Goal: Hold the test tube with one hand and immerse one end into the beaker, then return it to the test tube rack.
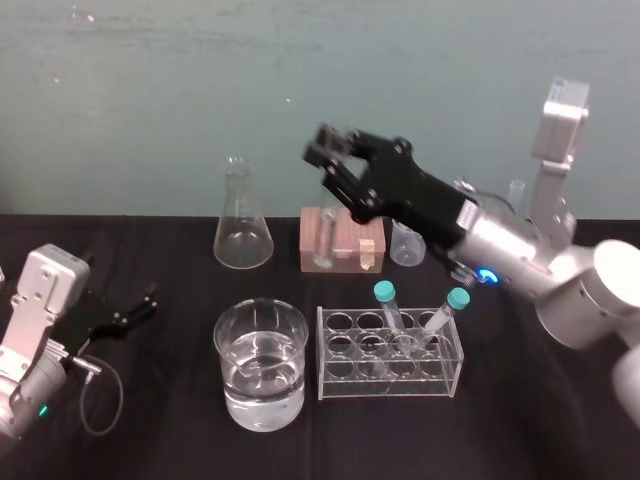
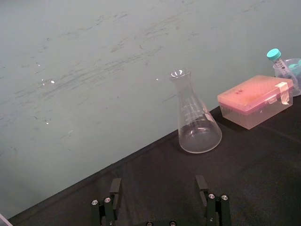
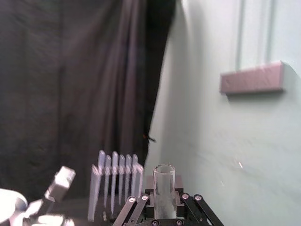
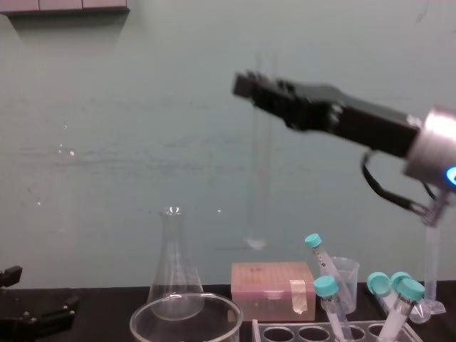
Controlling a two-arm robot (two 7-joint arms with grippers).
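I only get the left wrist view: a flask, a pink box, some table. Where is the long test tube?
Observer: The right gripper holds the test tube upright, high above the table.
Operator: Is it in the beaker yet?
Observer: No. Its lower end hangs well above the rim of the beaker.
Operator: And the arm carrying my camera?
Observer: The left gripper sits parked low at the table's left end, left of the beaker.

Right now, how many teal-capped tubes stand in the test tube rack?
2. One teal-capped tube leans near the middle of the test tube rack, the other toward its right end. More capped tubes show behind it.
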